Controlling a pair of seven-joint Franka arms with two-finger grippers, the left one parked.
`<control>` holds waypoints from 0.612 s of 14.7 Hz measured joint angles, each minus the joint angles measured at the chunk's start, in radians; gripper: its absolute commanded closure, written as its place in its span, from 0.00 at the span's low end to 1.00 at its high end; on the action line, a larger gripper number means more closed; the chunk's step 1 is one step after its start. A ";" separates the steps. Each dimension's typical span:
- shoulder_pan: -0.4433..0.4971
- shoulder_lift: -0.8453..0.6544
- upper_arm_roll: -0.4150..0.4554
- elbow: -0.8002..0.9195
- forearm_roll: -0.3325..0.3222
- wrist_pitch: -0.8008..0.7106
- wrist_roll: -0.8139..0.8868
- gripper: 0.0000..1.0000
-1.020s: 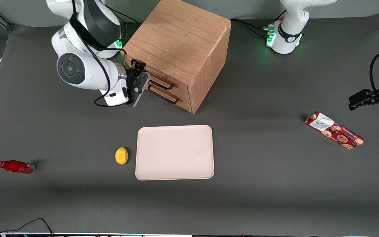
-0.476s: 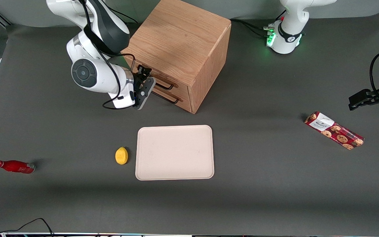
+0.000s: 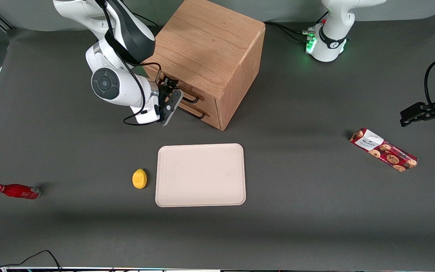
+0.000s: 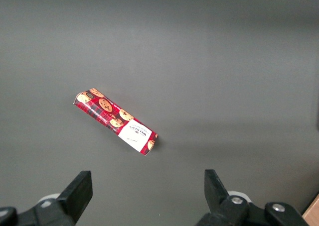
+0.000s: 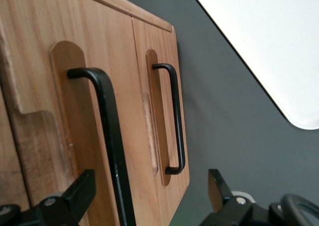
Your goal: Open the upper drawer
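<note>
You see the gray counter (image 3: 315, 211) carrying the oak cabinet (image 3: 206, 45), whose front faces the working arm's end. The upper drawer (image 5: 60, 136) is shut, its black bar handle (image 5: 112, 136) running along the drawer front. The cream tray (image 3: 201, 174) is empty. Your hand (image 3: 169, 99) is released, its fingers (image 5: 75, 196) spread around this handle.
</note>
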 measured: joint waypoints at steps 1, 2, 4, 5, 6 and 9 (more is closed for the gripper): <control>0.000 0.000 0.000 -0.008 0.000 0.014 0.000 0.00; 0.000 0.000 0.000 -0.018 0.000 0.026 0.000 0.00; 0.000 0.001 0.001 -0.034 0.000 0.045 0.000 0.00; 0.000 0.002 0.001 -0.040 -0.003 0.052 0.000 0.00; 0.000 0.006 0.000 -0.042 -0.010 0.054 0.000 0.00; 0.000 0.026 0.000 -0.038 -0.036 0.071 0.000 0.00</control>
